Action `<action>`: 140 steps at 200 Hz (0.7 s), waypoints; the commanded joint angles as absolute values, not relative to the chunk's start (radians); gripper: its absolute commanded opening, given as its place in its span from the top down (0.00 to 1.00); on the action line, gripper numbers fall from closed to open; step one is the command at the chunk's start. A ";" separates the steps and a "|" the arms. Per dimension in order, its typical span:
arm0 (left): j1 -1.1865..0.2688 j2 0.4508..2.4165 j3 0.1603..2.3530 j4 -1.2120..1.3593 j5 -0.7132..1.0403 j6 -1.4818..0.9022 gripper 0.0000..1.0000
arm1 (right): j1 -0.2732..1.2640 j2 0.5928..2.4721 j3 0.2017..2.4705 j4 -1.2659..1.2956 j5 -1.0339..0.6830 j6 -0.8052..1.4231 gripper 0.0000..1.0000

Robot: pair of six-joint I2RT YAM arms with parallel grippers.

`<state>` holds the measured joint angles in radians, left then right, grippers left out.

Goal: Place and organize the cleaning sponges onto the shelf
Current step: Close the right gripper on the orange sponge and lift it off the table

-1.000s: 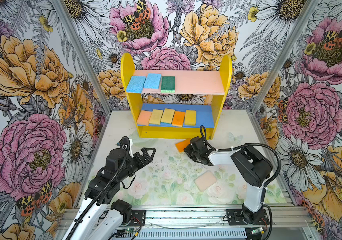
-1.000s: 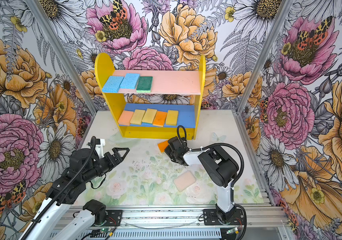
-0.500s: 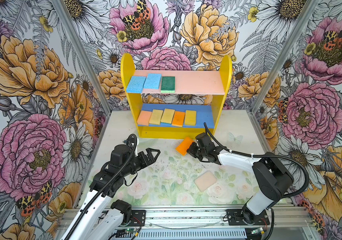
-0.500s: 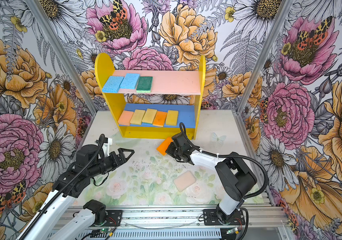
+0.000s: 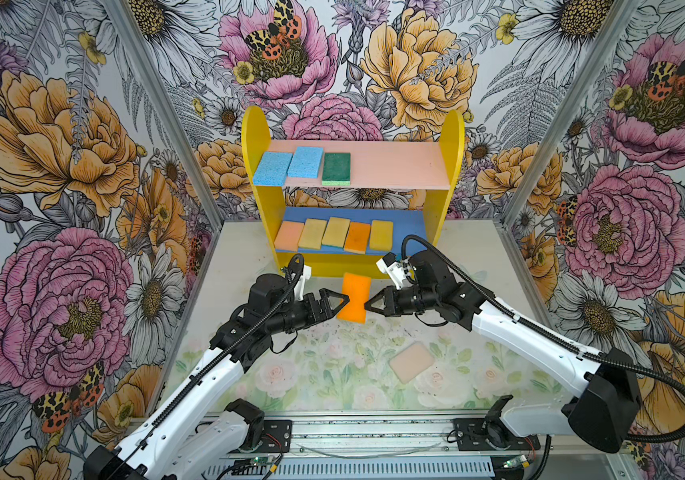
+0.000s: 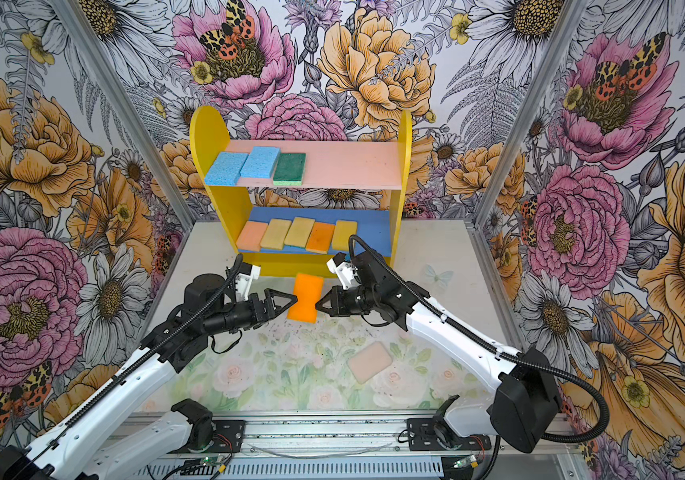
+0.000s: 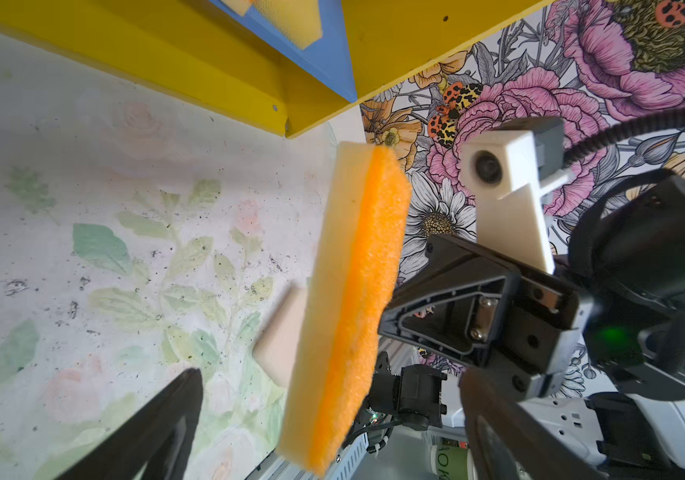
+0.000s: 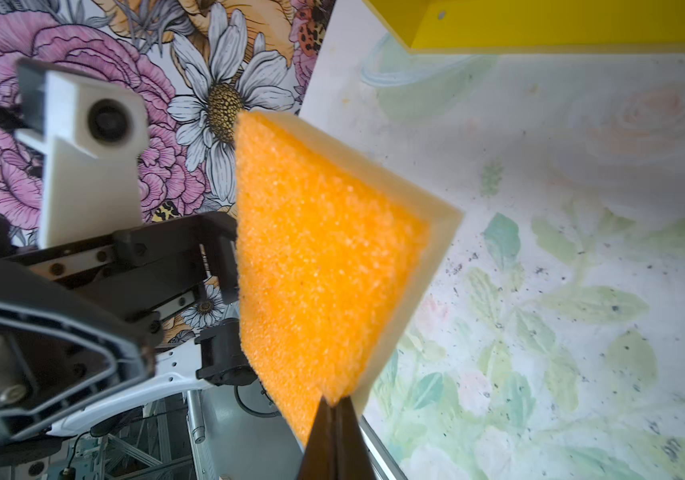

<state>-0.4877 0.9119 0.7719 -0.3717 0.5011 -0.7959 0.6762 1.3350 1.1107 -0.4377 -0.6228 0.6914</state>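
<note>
The right gripper (image 5: 369, 306) pinches only an edge of the orange sponge (image 5: 355, 297), so the left gripper (image 5: 345, 300), wide open opposite, should clamp the sponge's middle b4 the right one lets go.

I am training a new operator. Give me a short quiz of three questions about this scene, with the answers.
1. True or false: the left gripper grips the orange sponge.
2. How many sponges lie on the pink upper board? A two, B three, C five.
3. What colour is the sponge lying on the table?
Key: 1 false, the right gripper pinches it; 2 B; 3 peach-pink.
</note>
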 commanded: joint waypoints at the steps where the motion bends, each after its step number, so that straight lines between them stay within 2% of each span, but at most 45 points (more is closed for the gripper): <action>1: -0.513 0.919 0.783 -0.266 0.522 -0.821 0.08 | 0.693 1.324 1.145 -0.480 -0.704 0.639 1.00; 25: -0.530 0.923 0.771 -0.168 0.525 -0.862 0.20 | 0.698 1.320 1.158 -0.482 -0.714 0.639 1.00; 31: -0.534 0.925 0.761 -0.133 0.532 -0.877 0.27 | 0.698 1.317 1.159 -0.482 -0.709 0.639 1.00; 33: -0.534 0.925 0.759 -0.121 0.534 -0.881 0.30 | 0.698 1.316 1.159 -0.483 -0.706 0.639 1.00; 51: -0.538 0.932 0.734 -0.046 0.541 -0.918 0.77 | 0.697 1.303 1.161 -0.479 -0.682 0.661 1.00; 62: -0.536 0.930 0.730 -0.032 0.531 -0.922 0.92 | 0.696 1.290 1.163 -0.477 -0.657 0.682 1.00; 76: -0.531 0.921 0.735 -0.026 0.521 -0.922 0.93 | 0.696 1.263 1.163 -0.478 -0.632 0.707 0.87; 95: -0.506 0.903 0.745 -0.006 0.510 -0.944 0.93 | 0.697 1.221 1.153 -0.474 -0.600 0.745 0.63; 105: -0.488 0.891 0.742 0.024 0.500 -0.974 0.93 | 0.701 1.203 1.150 -0.473 -0.591 0.759 0.54; 120: -0.466 0.878 0.722 0.111 0.483 -1.044 0.93 | 0.718 1.187 1.152 -0.470 -0.580 0.773 0.46; 140: -0.457 0.886 0.694 0.241 0.465 -1.136 0.93 | 0.748 1.177 1.163 -0.452 -0.570 0.790 0.43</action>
